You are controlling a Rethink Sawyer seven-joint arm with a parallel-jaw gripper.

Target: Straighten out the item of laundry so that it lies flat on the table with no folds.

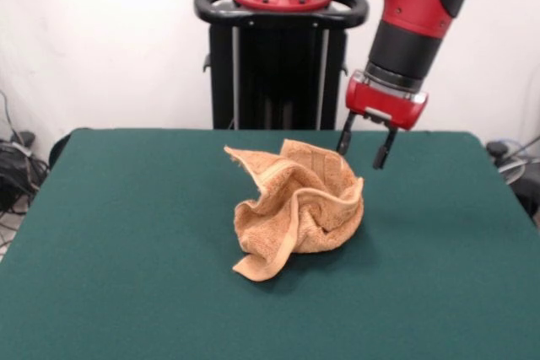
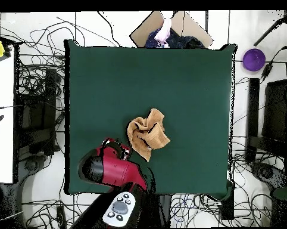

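The item of laundry (image 1: 297,206) is a peach-orange terry towel, crumpled into a raised heap with several folds near the middle of the green table (image 1: 126,233). One corner flap hangs down toward the front. My gripper (image 1: 361,154) hovers just behind the heap's right side, a little above the tabletop, open with nothing between its fingers. From overhead, the towel (image 2: 147,135) lies slightly below the centre of the table (image 2: 169,77), and the red arm (image 2: 110,168) ends right beside the towel's left edge.
A cardboard box (image 2: 147,31) holding dark cloth sits beyond the table's top edge in the overhead view. A purple round object (image 2: 253,59) lies at the right, and cables (image 2: 36,89) litter the floor around the table.
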